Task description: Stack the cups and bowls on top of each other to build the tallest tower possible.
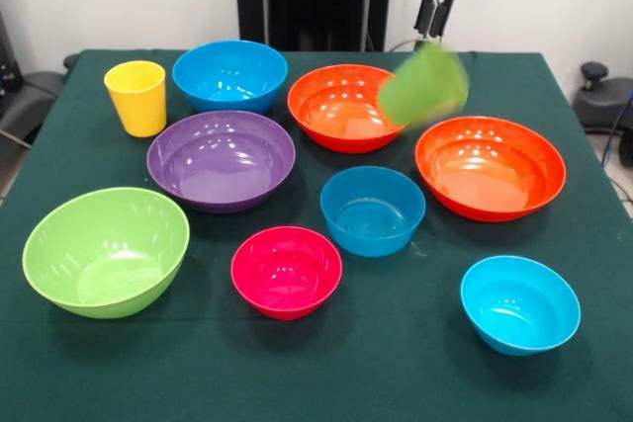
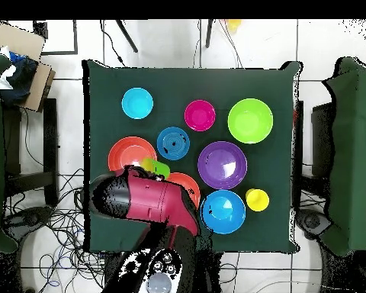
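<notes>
Front view: ten glossy plastic pieces sit on a dark green cloth-covered table (image 1: 59,363), none stacked. A tapered yellow cup (image 1: 137,97) stands upright at the far left, just beside a deep blue bowl (image 1: 229,74). A wide purple bowl (image 1: 221,159) lies in front of them, and a large lime green bowl (image 1: 105,250) sits nearest the camera on the left. Two shallow orange bowls, one far (image 1: 336,111) and one to the right (image 1: 490,167), flank a smaller blue bowl (image 1: 372,210). A small pink-red bowl (image 1: 286,271) and a small cyan bowl (image 1: 519,303) complete the near row. Every bowl is empty. A light green cup (image 1: 423,85) shows only as a tilted, blurred smear between the two orange bowls, just below the gripper (image 1: 432,32); whether the black fingers are clamped on it, or whether it touches either bowl, cannot be told. The red arm is cut off by the top edge. Overhead view: the red and black arm (image 2: 152,200) reaches in from the bottom and hides most of one orange bowl (image 2: 187,185) and the gripper itself. The light green cup (image 2: 155,166) peeks out beside the arm, at the rim of the other orange bowl (image 2: 125,152). Cardboard boxes (image 2: 22,57) and cables (image 2: 56,214) lie on the tiled floor.
</notes>
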Controlling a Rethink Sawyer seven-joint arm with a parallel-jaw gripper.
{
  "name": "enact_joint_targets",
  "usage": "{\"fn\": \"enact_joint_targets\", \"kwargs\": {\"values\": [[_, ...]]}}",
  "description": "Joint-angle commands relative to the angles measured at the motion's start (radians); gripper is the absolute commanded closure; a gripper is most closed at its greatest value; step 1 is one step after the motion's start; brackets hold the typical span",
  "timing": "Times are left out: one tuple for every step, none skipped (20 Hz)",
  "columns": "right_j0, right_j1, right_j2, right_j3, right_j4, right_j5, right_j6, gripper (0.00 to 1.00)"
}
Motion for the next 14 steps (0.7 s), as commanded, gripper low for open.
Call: {"fn": "enact_joint_targets", "kwargs": {"values": [[-0.015, 0.038, 0.057, -0.060, -0.041, 0.001, 0.095, 1.00], [-0.012, 0.041, 0.050, -0.075, -0.044, 0.011, 0.096, 1.00], [-0.011, 0.047, 0.045, -0.086, -0.045, 0.011, 0.097, 1.00], [-0.010, 0.054, 0.041, -0.098, -0.047, 0.012, 0.098, 1.00], [-0.012, 0.061, 0.042, -0.104, -0.047, 0.004, 0.099, 1.00], [-0.014, 0.069, 0.043, -0.109, -0.048, -0.004, 0.099, 1.00], [-0.014, 0.075, 0.042, -0.111, -0.048, -0.012, 0.102, 1.00], [-0.013, 0.081, 0.041, -0.113, -0.048, -0.020, 0.105, 1.00], [-0.016, 0.081, 0.043, -0.114, -0.047, -0.021, 0.103, 1.00], [-0.018, 0.082, 0.045, -0.114, -0.046, -0.022, 0.102, 1.00], [-0.017, 0.085, 0.045, -0.116, -0.045, -0.021, 0.105, 1.00], [-0.019, 0.085, 0.047, -0.116, -0.044, -0.021, 0.104, 1.00], [-0.018, 0.085, 0.046, -0.116, -0.044, -0.020, 0.104, 1.00], [-0.020, 0.087, 0.047, -0.119, -0.044, -0.020, 0.103, 1.00]]}}
